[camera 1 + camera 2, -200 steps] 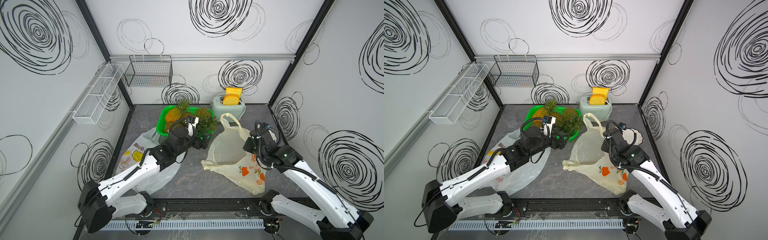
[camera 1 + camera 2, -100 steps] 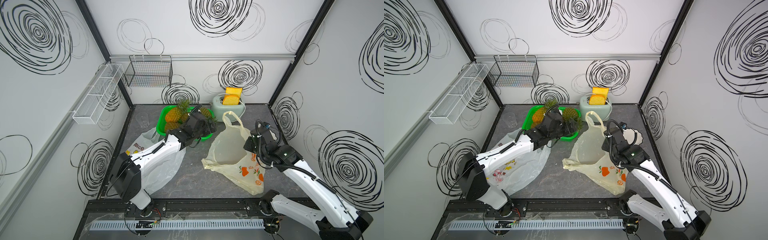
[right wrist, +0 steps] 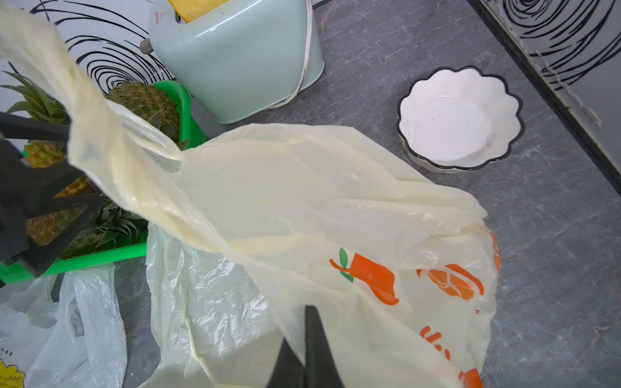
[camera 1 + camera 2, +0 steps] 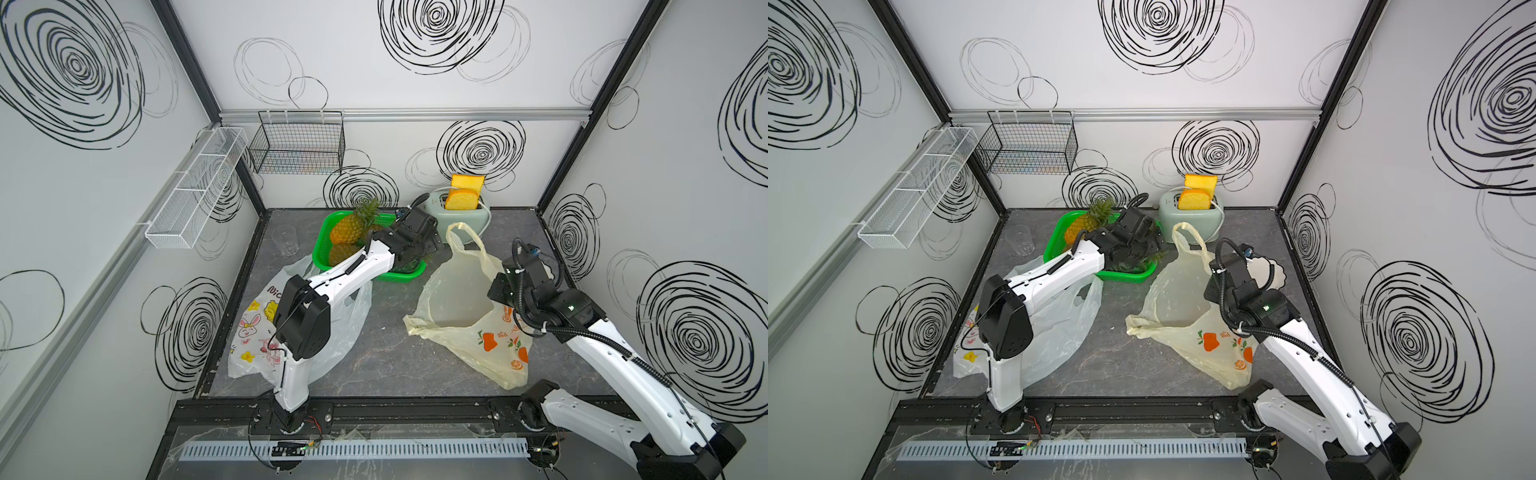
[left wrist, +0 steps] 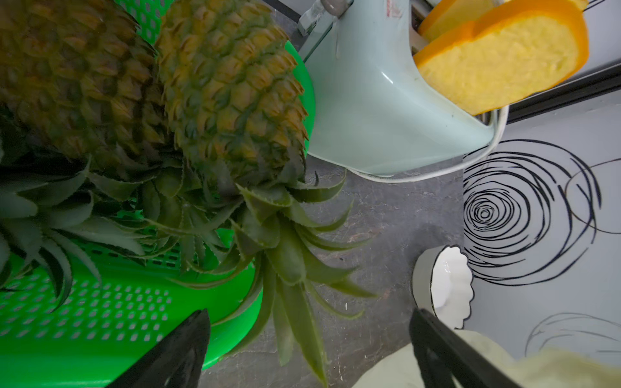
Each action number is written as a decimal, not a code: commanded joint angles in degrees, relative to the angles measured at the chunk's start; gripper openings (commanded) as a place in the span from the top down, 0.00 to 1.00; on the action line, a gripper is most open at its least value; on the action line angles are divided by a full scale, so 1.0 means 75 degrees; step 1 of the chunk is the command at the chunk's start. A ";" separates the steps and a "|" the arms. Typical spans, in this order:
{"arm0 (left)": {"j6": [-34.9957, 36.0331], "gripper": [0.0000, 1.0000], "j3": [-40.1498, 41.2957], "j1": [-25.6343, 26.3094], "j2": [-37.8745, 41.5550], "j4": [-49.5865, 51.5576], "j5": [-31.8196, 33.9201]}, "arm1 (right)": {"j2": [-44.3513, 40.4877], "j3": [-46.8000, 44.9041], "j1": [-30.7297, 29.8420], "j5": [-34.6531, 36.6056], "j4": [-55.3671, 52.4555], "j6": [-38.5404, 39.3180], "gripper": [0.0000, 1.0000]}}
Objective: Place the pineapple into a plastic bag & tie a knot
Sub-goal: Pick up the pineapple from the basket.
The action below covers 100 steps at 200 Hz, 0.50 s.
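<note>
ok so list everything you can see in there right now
pineapples: at least two, yellow-brown, in basket
basket: one, green, back middle
cream bag: one, orange fruit print, right of basket
clear bag: one, cartoon print, front left
toaster: one, pale green, back wall
bread slices: two, yellow, in toaster
dish: one, white, by right wall
cup: one, clear, back left
wire crate: one, black, back wall
wire rack: one, white, left wall
left fingers: black, open, beside a pineapple crown
right fingers: black, shut on cream bag

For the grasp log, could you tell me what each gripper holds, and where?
The right gripper pinches the yellow bag at its mouth's rim; the left gripper, open over a pineapple, holds nothing.
</note>
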State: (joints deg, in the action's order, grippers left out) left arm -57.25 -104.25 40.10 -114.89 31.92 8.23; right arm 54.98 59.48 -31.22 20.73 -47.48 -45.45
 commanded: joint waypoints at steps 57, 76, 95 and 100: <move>0.0246 0.03 -0.1732 -0.0284 -0.1674 0.0873 0.0527 | 0.0017 0.0146 0.0201 -0.0175 0.0103 0.0141 1.00; 0.0403 0.03 -0.1741 -0.0284 -0.1765 0.0654 0.0587 | 0.0007 0.0126 0.0246 -0.0214 0.0128 0.0139 1.00; 0.0495 0.02 -0.1522 -0.0274 -0.1735 0.0393 0.0643 | 0.0020 0.0109 0.0260 -0.0250 0.0162 0.0150 1.00; 0.0476 0.05 -0.1440 -0.0285 -0.1711 0.0323 0.0642 | 0.0018 0.0109 0.0267 -0.0253 0.0167 0.0145 1.00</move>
State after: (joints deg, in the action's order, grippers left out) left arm -54.87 -115.72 38.50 -127.33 37.19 10.57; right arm 55.18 59.48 -29.65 19.03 -47.24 -44.25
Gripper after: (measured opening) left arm 0.985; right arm 0.045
